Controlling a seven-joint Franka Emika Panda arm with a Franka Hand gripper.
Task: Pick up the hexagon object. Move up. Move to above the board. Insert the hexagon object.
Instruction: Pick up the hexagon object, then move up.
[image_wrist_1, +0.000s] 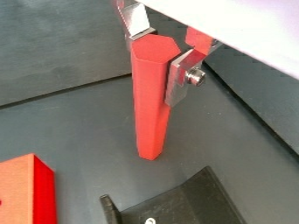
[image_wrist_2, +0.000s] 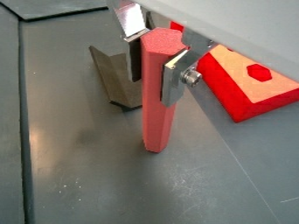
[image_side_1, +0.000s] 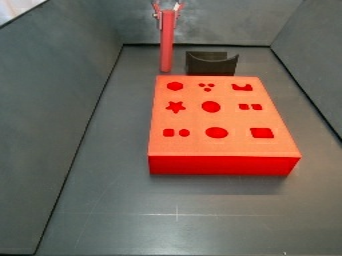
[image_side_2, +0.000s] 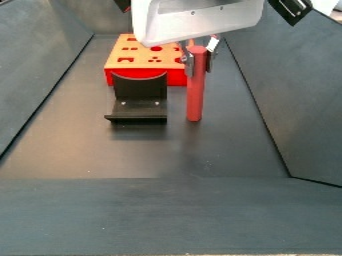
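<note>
The hexagon object (image_wrist_1: 149, 105) is a tall red-pink rod that stands upright with its foot on the dark floor; it shows in both wrist views (image_wrist_2: 158, 101) and both side views (image_side_1: 167, 45) (image_side_2: 195, 90). My gripper (image_wrist_1: 160, 59) is at the rod's top end, its silver fingers (image_wrist_1: 177, 80) pressed on two opposite sides, shut on it. The gripper also shows in the second wrist view (image_wrist_2: 156, 54) and in a side view (image_side_2: 201, 50). The board (image_side_1: 221, 150), a flat red-orange slab with shaped holes, lies apart from the rod.
The dark L-shaped fixture (image_side_1: 211, 62) stands on the floor, close beside the rod (image_side_2: 136, 105) (image_wrist_2: 114, 74). Grey walls (image_side_1: 80, 90) slope up around the floor. A corner of the board shows in both wrist views (image_wrist_1: 24, 188) (image_wrist_2: 239, 92).
</note>
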